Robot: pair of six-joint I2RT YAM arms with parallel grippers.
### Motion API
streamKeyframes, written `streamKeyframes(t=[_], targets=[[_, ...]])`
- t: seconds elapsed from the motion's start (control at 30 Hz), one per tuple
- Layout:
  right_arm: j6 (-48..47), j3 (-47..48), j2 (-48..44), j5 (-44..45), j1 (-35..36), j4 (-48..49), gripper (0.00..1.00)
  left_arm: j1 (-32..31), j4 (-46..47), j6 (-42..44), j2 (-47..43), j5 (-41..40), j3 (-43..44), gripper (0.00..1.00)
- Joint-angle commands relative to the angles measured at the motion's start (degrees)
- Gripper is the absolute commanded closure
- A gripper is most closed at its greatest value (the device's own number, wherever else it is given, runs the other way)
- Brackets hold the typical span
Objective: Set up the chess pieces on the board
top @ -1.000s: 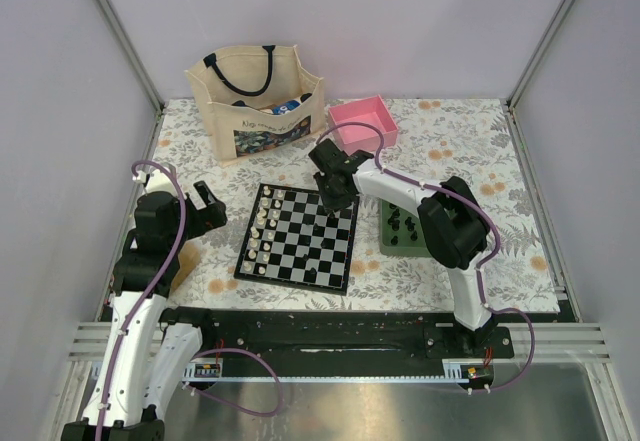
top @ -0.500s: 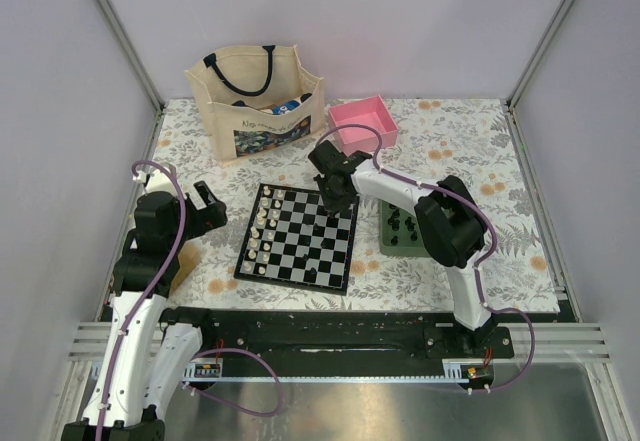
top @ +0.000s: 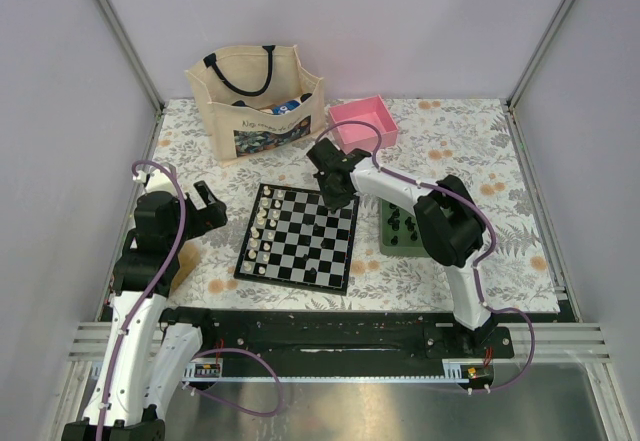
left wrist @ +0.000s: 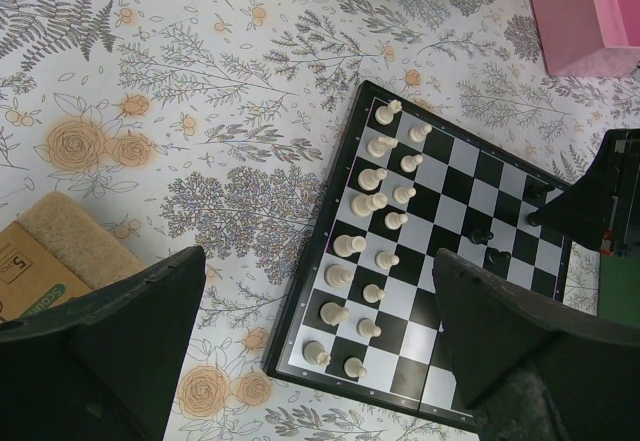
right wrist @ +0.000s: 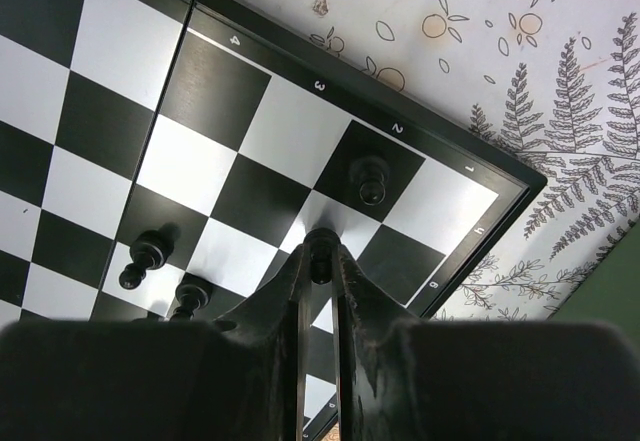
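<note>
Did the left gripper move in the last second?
No. In the top view, the left gripper keeps the same gap from the left edge of the chessboard.

The small square chessboard of black and white checks (right wrist: 185,166) is smooth with a faint sheen, and the tiny black plastic chessmen (right wrist: 371,180) on it look glossy. The bench's floral printed covering (left wrist: 200,91) looks matt, the beige tote bag (top: 255,111) is coarse woven cloth, and the pink rectangular box (top: 374,135) is smooth plastic.
</note>
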Motion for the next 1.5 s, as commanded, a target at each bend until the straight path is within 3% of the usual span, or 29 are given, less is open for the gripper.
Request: streamKeyframes(t=[0.0, 0.4, 0.8, 1.47], targets=[[-0.39, 2.10, 0.58, 1.70, 0.11, -0.51, 0.81, 0.32, 1.90, -0.17, 0.14, 0.88, 0.18, 0.01], [-0.57, 2.18, -0.47, 0.47, -0.07, -1.03, 0.65, 0.41, 1.81, -0.17, 0.22, 1.05, 0.09, 0.01], [1.10, -8.35, -14.00, -4.10, 1.77, 1.68, 0.56, 0.67, 1.99, -0.17, 0.22, 1.41, 0.18, 0.01], [1.63, -0.98, -3.47, -6.74, 5.29, 1.43, 0.55, 0.85, 2.16, -0.17, 0.14, 1.58, 0.09, 0.01]])
